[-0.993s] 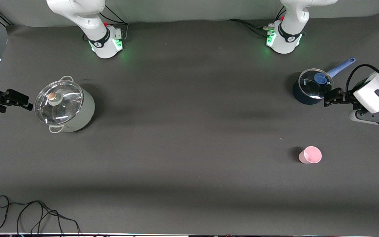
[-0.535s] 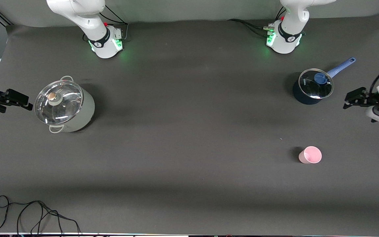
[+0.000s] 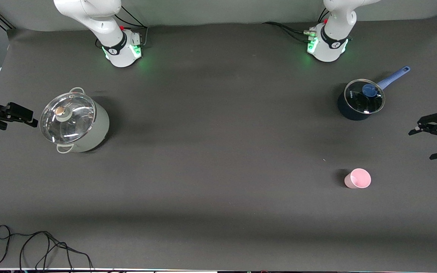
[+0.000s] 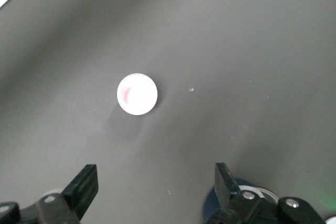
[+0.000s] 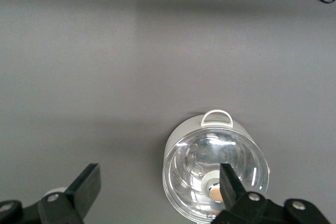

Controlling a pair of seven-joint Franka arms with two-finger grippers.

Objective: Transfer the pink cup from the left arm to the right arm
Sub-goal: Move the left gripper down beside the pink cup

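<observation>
The pink cup [image 3: 357, 178] stands upright on the dark table toward the left arm's end, nearer the front camera than the blue saucepan. In the left wrist view the pink cup [image 4: 137, 94] shows from above, apart from the fingers. My left gripper [image 3: 422, 145] is open and empty, in the air over the table's end, to the side of the cup. My right gripper [image 3: 32, 117] waits open and empty over the right arm's end of the table, beside the lidded pot. My left gripper [image 4: 156, 182] and my right gripper [image 5: 157, 182] show spread fingers in their wrist views.
A pale grey pot with a glass lid [image 3: 74, 123] stands toward the right arm's end; it also shows in the right wrist view [image 5: 215, 169]. A dark blue saucepan with a glass lid [image 3: 359, 102] stands farther from the camera than the cup. A black cable [image 3: 32, 246] lies by the near edge.
My left gripper has moved away from the blue saucepan toward the table's end and turned downward. The cup and the right arm have not moved.
</observation>
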